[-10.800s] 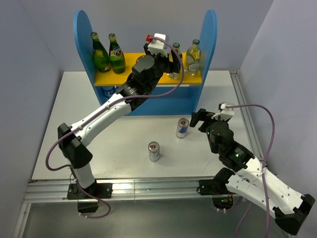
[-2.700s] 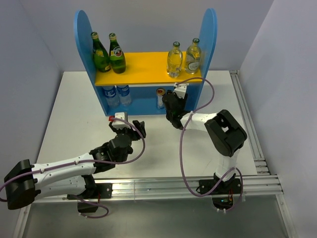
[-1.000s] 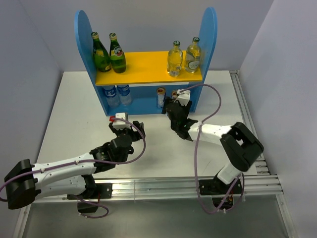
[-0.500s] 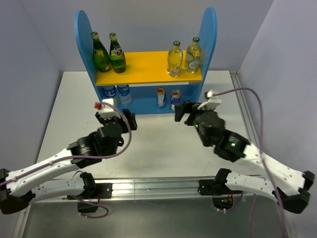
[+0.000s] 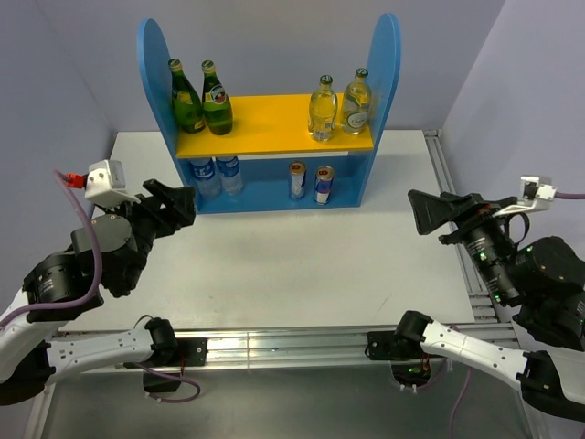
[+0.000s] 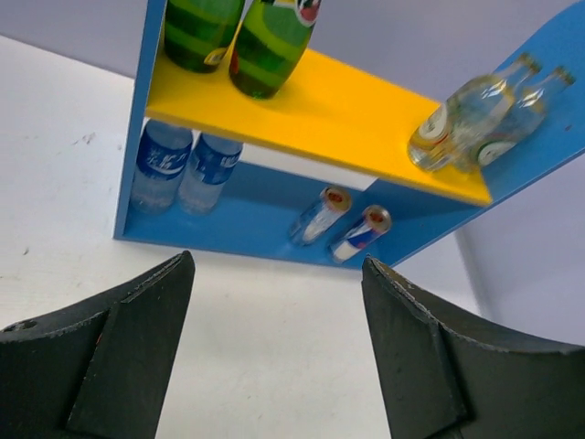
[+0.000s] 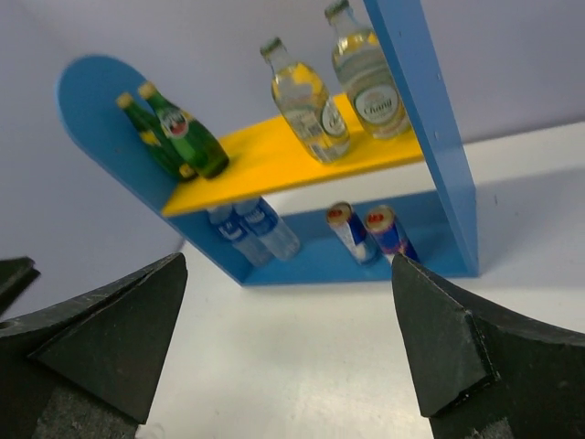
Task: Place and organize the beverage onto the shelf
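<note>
The shelf (image 5: 274, 126) stands at the back centre. Two dark green bottles (image 5: 202, 99) stand at the left of its yellow top board, and two clear green-capped bottles (image 5: 338, 107) at the right. The silver-red can (image 5: 297, 180) and the blue-silver can (image 5: 324, 184) stand upright side by side on the lower tier. My left gripper (image 5: 175, 208) is open and empty, well back at the left. My right gripper (image 5: 428, 212) is open and empty, well back at the right. The left wrist view (image 6: 276, 265) and the right wrist view (image 7: 287, 261) show bare table between the fingers.
Two blue-labelled water bottles (image 5: 216, 174) stand at the left of the lower tier, also seen in the left wrist view (image 6: 178, 165). A metal rail (image 5: 448, 183) runs along the table's right edge. Grey walls close in the back and both sides.
Both arms have drawn back from the shelf and swung outward, the left to the left edge and the right to the right edge. Both cans stay on the lower tier.
</note>
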`<move>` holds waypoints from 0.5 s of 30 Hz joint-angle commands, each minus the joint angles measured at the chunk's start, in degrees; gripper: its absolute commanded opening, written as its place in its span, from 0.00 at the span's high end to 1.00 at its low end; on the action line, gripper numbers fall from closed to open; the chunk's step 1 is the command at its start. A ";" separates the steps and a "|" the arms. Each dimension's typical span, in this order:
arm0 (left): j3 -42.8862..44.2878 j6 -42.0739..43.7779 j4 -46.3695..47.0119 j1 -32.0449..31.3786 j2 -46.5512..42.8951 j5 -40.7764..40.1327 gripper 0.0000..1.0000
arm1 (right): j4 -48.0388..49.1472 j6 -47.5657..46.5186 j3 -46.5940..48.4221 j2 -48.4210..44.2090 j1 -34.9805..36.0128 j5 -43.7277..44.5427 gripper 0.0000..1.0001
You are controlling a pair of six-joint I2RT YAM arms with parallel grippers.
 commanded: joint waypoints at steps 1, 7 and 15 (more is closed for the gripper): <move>1.17 -0.96 -5.71 -0.24 0.86 1.12 0.20 | -5.82 -0.98 -0.32 1.54 0.28 -1.96 0.00; 1.79 -1.40 -7.12 -0.24 1.30 1.56 0.20 | -5.65 -0.63 -1.11 1.36 0.36 -2.75 0.00; 0.30 -0.61 -5.80 -0.24 0.51 1.56 0.19 | -5.12 -0.54 -1.55 0.22 0.28 -4.07 0.00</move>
